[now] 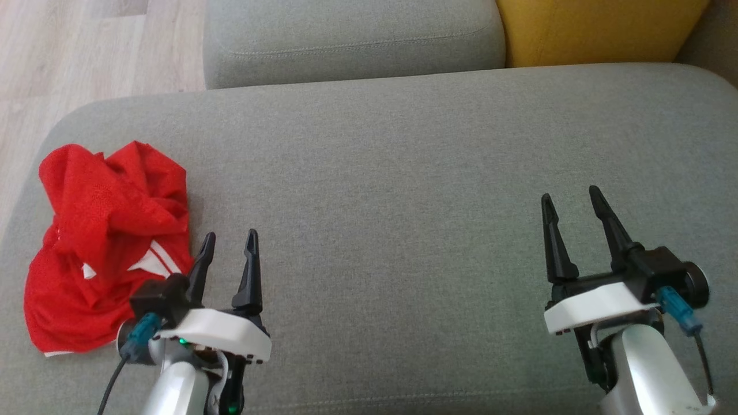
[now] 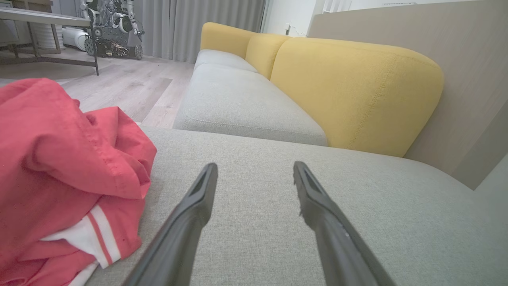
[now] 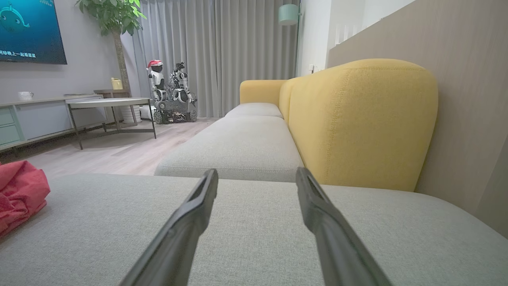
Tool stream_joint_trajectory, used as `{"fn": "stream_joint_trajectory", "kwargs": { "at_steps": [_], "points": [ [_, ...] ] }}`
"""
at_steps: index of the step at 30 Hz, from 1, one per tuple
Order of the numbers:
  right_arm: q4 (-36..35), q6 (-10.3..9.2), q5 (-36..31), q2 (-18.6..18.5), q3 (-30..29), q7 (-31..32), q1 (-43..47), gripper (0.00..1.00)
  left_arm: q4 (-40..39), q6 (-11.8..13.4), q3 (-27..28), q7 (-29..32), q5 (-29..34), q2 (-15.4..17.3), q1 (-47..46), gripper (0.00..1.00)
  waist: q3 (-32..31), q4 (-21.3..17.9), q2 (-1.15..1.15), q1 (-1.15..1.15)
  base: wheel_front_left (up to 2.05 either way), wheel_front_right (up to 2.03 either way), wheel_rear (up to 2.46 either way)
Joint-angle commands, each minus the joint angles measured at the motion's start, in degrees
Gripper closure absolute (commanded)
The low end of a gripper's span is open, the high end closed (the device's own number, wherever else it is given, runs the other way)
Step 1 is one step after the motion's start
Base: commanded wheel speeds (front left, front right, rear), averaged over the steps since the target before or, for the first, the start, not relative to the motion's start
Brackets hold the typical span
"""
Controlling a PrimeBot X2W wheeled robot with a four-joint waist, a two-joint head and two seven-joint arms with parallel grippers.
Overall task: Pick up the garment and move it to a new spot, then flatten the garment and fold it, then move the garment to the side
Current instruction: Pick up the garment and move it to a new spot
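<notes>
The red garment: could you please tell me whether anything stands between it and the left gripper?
Nothing visible does. The red garment lies crumpled on the grey cushion, just to the left of the open left gripper, with bare cushion in the gap between them.

Left gripper and right gripper hover level (fingers spread, nothing held).

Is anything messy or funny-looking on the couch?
Yes. The red garment lies scrunched in a lumpy heap near the left end of the grey cushion, its white stripes poking out from the folds. Nothing looks spilled or broken.
</notes>
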Motion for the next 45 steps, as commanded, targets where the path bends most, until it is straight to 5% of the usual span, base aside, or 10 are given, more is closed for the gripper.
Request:
{"fn": "stream_joint_trajectory", "kwargs": {
  "at_steps": [1,19,45],
  "points": [
    [-1.56,0.43,0.11,-0.28,1.21,0.1,-1.79,0.0,-1.89,0.27,1.68,-0.71,-0.34,0.17,-2.51,0.0,0.03,0.03,0.0,0.0,0.0,0.0,0.0],
    [-0.76,0.43,-1.08,-0.28,3.47,0.28,-2.19,0.0,-2.37,1.41,0.75,-0.71,-0.43,0.15,-2.36,0.0,0.73,4.36,0.0,0.0,0.0,0.0,0.0],
    [0.17,0.43,0.05,-0.28,9.85,0.61,-1.44,0.0,-6.67,2.87,3.21,-0.71,1.03,0.15,1.82,0.0,-0.06,20.01,0.0,0.0,0.0,0.0,0.0]
  ]
}}
